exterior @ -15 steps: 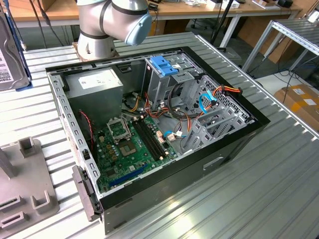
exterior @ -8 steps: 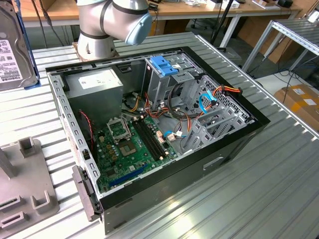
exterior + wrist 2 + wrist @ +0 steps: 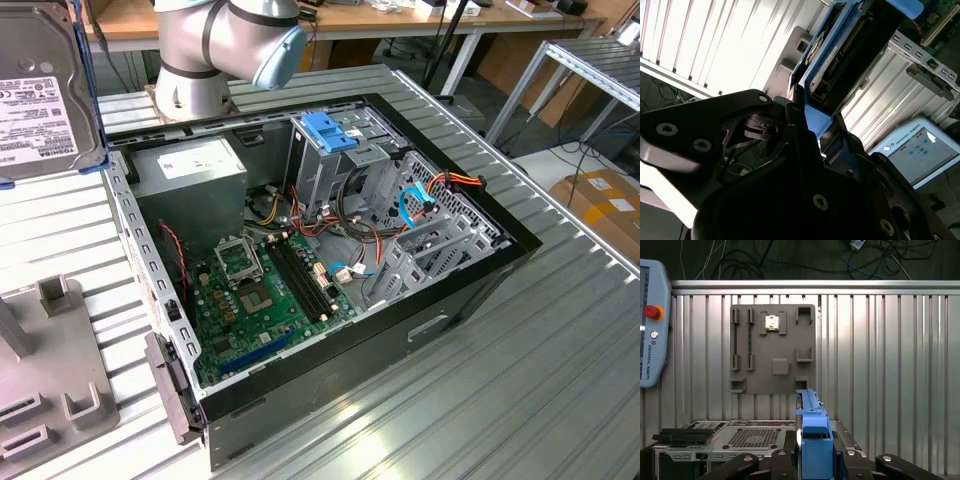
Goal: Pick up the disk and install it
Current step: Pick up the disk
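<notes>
Holds the flat dark grey metal disk [image 3: 40, 100] at the upper left of the exterior view, white barcode label facing the camera, bright blue plastic rail along its edge, apart from the open black computer case [image 3: 470, 290] at centre frame. In both wrist views, clamps a blue rail tight between the fingers of the black gripper [image 3: 813, 460].

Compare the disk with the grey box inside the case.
The disk hangs in the air, clamped in the pincer; the grey box sits in a corner of the case. The disk has blue rails, the box none. The disk is a thin slab; the box is deep. Both are metal with white labels.
</notes>
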Available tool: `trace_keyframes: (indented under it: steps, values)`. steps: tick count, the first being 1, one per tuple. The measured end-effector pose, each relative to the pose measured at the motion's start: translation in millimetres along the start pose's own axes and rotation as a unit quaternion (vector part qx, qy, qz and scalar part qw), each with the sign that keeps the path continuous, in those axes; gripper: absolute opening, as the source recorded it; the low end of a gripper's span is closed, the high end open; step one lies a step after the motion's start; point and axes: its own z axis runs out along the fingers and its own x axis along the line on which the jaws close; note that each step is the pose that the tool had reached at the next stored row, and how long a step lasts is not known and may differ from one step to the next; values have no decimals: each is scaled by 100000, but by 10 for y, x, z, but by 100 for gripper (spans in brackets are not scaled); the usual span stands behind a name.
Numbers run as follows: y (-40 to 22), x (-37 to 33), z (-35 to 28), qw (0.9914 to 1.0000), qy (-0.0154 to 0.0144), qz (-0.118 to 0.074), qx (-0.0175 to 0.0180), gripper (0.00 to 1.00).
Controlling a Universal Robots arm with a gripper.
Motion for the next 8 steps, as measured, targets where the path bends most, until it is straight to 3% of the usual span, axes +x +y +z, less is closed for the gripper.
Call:
trace_keyframes:
  steps: [8]
  values:
    - [-215, -1, -1, 100000, -2, 0, 2, 36]
